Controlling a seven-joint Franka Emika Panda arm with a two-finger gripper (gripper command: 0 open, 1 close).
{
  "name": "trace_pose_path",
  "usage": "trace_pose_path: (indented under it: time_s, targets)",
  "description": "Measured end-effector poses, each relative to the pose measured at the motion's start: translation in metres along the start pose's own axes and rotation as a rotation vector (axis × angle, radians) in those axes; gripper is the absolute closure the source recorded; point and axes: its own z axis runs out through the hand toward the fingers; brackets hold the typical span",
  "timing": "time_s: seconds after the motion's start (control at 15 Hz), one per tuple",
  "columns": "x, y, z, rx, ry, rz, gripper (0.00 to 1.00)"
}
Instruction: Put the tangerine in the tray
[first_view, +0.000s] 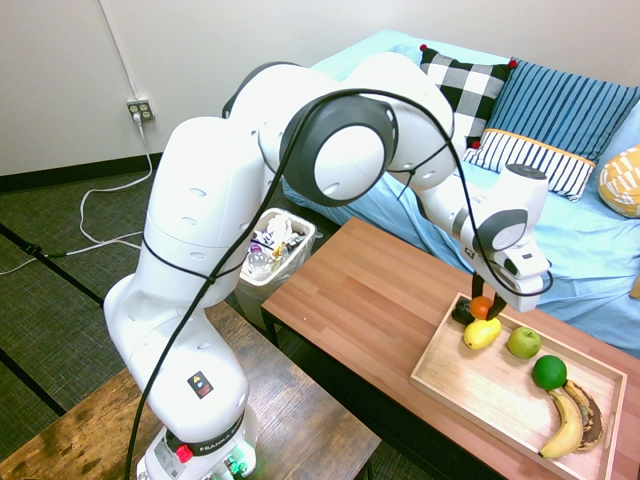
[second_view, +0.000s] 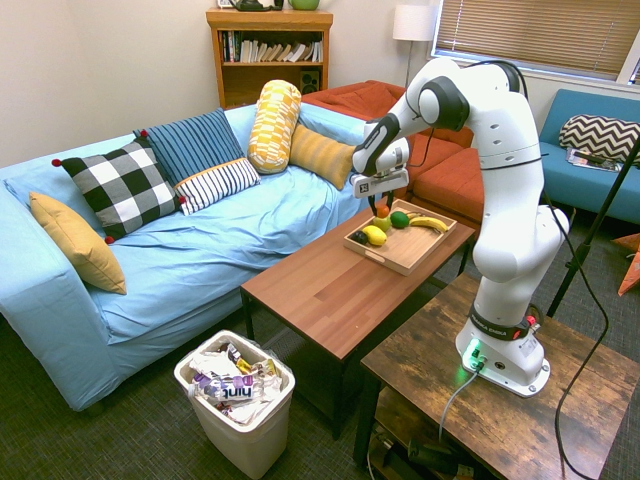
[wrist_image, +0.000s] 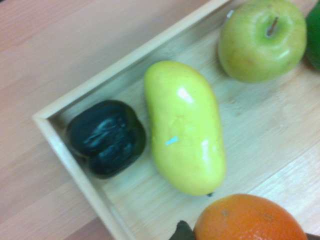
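i see my gripper (first_view: 485, 296) clamped on one tangerine (first_view: 482, 307) over the tray (first_view: 470, 385), one lemon (first_view: 481, 333), one apple (first_view: 523, 342), one lime (first_view: 549, 372), two bananas (first_view: 565, 425)

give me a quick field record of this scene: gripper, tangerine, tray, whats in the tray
gripper: shut on the small orange tangerine, above the tray's corner
tray: shallow light wooden tray on the reddish-brown wooden table
tray contents: yellow lemon, green apple, dark green lime, spotted banana, small dark fruit in the corner
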Motion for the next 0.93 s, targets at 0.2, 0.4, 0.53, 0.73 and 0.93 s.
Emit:
trace_pose_path:
  time_s: [0.2, 0.4, 0.53, 0.73, 0.93]
  targets:
    - [0.018, 0.013, 0.036, -0.053, -0.016, 0.033, 1.0]
    - [0.028, 0.026, 0.077, -0.108, -0.041, 0.056, 1.0]
    - [0.032, 0.032, 0.1, -0.134, -0.051, 0.068, 1.0]
    - [0.037, 0.042, 0.134, -0.169, -0.069, 0.081, 1.0]
    - [0.04, 0.045, 0.15, -0.179, -0.079, 0.081, 0.0]
